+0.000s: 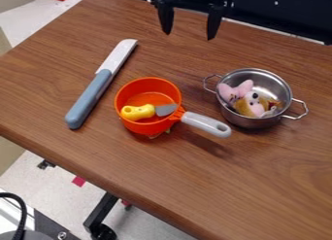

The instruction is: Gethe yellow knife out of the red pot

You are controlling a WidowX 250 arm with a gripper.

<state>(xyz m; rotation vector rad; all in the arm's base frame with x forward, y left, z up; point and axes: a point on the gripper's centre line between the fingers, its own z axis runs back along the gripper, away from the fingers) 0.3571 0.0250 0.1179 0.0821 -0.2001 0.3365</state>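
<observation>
Table [259, 185] carrying everything. Claw [189, 35] hanging by far edge, fingers spread, holding nothing, probably leaving room for a pick. Blue knife [91, 95] lying toward left edge, likely not obstructing. Steel pot [250, 122] sitting right, holding plush [250, 103]. Red pot [133, 126] sitting between them, walls probably crowding fingers. Yellow knife [139, 112] lying inside, likely offering its handle.

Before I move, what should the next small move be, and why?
I'd bring the gripper over the red pot, jaws still unclosed, probably aiming for the yellow knife. The knife lies inside the pot, while the parted, empty jaws hang off toward the far side of the table.
</observation>
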